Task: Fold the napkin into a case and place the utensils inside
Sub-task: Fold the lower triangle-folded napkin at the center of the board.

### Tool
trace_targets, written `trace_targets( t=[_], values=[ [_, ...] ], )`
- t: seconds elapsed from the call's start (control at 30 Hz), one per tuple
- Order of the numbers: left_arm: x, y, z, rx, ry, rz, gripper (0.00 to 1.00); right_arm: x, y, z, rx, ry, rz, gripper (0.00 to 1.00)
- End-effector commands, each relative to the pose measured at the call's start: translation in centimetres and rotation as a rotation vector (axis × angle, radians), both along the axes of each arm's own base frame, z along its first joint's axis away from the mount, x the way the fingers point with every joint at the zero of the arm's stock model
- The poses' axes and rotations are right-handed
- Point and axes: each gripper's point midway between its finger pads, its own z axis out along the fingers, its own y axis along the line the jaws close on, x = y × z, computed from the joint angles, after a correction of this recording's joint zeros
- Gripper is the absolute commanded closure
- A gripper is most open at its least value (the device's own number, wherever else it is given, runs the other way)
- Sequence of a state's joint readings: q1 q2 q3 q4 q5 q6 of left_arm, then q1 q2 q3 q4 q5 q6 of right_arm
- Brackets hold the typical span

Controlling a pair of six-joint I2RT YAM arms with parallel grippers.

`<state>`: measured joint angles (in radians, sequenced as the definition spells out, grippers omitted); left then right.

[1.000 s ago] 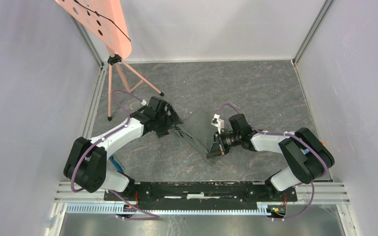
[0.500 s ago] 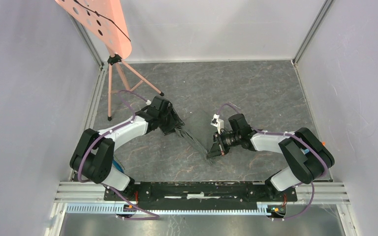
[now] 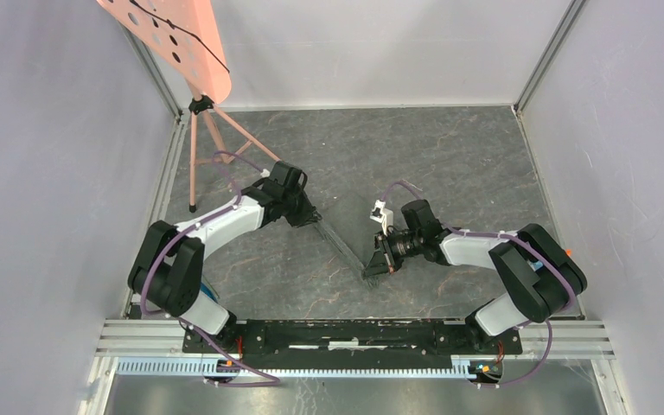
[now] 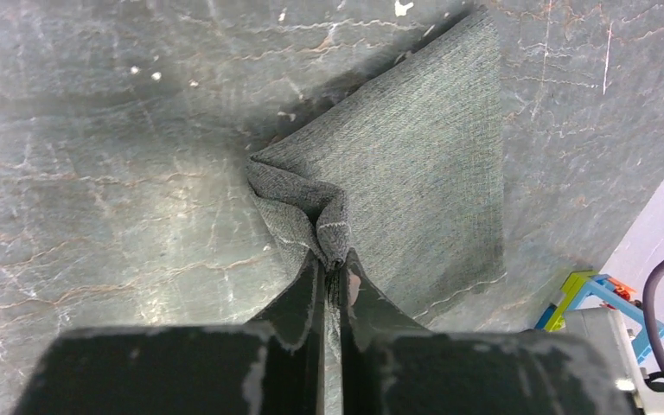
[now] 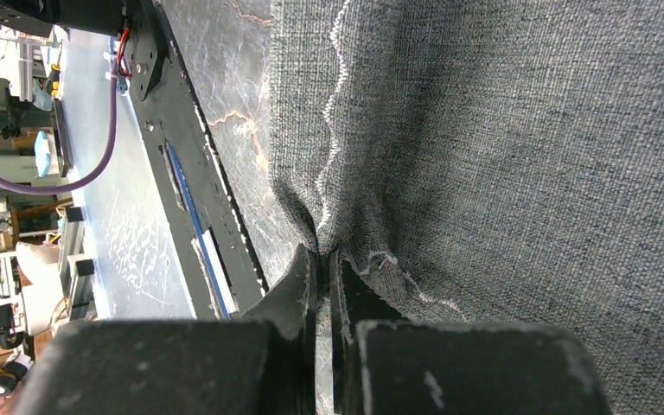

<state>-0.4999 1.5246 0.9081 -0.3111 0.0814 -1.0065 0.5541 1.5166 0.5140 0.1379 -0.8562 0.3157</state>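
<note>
— Grip status?
— I find the left pincer clamped on a bunched napkin corner and the right pincer clamped on its hem. The cloth spans between them, presumably for folding.

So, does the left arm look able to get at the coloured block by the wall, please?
Probably not at once: the left tool is shut on a bunched napkin corner and would have to let go first. The coloured block itself lies uncovered beside the wall.
</note>
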Motion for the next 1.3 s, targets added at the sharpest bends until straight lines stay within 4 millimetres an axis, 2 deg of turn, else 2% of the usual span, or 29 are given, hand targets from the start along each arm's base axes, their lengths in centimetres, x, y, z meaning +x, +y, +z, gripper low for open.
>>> trace_targets(
  t=[0.0,0.07,0.27,0.33,0.5,0.6,0.87,1.1,1.27],
  values=[
    [2.5,-0.5,1.6,0.026,-0.015,0.035,0.98,0.7,0.3,0.4,0.027,-0.025,0.019,0.99],
    [2.9,-0.7,1.4,0.033,-0.003,0.043,0.98,0.9,0.2,0.4,0.035,-0.024,0.019,0.96],
    [3.8,-1.3,0.5,0.056,0.035,0.053,0.98,2.3,-0.1,1.0,0.046,-0.077,0.009,0.75],
    [4.1,-1.4,0.4,0.063,0.038,0.063,0.98,3.0,0.0,1.6,0.055,-0.119,0.006,0.64],
    [4.5,-1.7,0.0,0.07,0.047,0.062,0.98,4.5,-0.1,2.7,0.057,-0.25,-0.031,0.3],
    [4.6,-1.7,-0.2,0.072,0.052,0.061,0.98,5.3,-0.4,3.1,0.048,-0.323,-0.065,0.19],
    [4.7,-1.8,-0.4,0.069,0.06,0.064,0.98,6.5,-1.0,4.6,-0.045,-0.54,-0.137,0.04],
    [4.7,-1.9,-0.6,0.074,0.072,0.069,0.98,5.5,0.1,4.3,-0.137,-0.623,-0.132,0.02],
    [4.6,-1.9,-0.7,0.074,0.077,0.069,0.98,5.8,-0.6,3.2,-0.349,-0.752,-0.146,0.02]
  ],
)
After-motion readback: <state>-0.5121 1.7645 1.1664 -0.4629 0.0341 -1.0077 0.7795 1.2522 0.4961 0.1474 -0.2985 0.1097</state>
